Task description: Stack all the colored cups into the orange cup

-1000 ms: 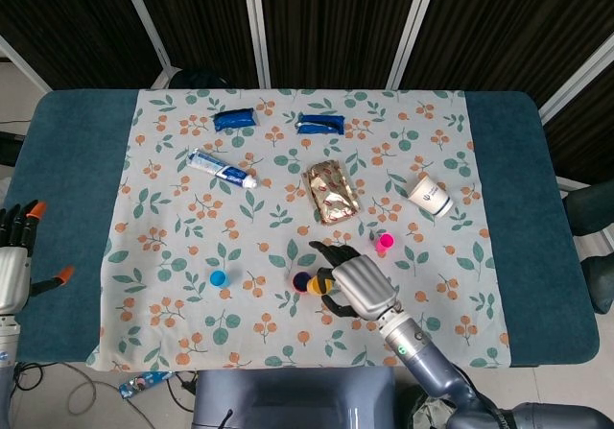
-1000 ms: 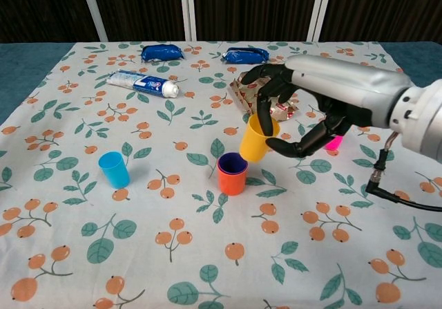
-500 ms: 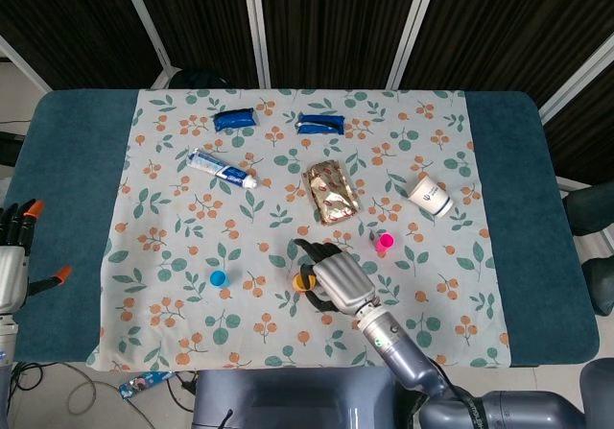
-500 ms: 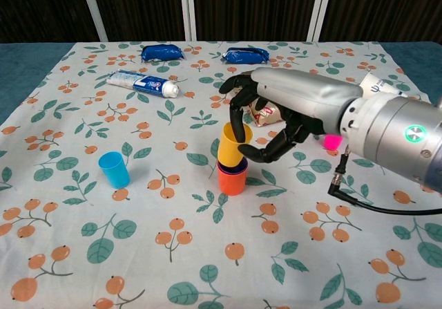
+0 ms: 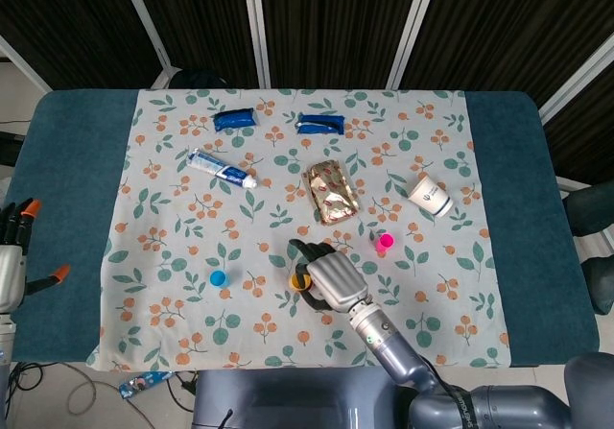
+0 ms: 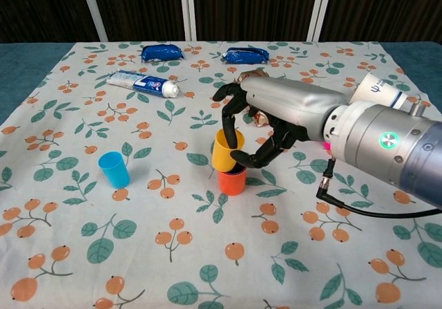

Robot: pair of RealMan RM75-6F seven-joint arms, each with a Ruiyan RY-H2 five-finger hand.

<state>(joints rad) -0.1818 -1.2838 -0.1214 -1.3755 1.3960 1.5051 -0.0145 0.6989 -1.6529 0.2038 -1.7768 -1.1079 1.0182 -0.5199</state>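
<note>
With fingers [image 6: 231, 119] clamped on yellow cup [image 6: 226, 151], square it over orange cup [image 6: 233, 182] beneath, then press straight down.

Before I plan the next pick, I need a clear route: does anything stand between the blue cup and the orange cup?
Nothing visible does. Only bare tablecloth lies between the blue cup and the orange cup, though the right hand holds a yellow cup above its mouth.
</note>
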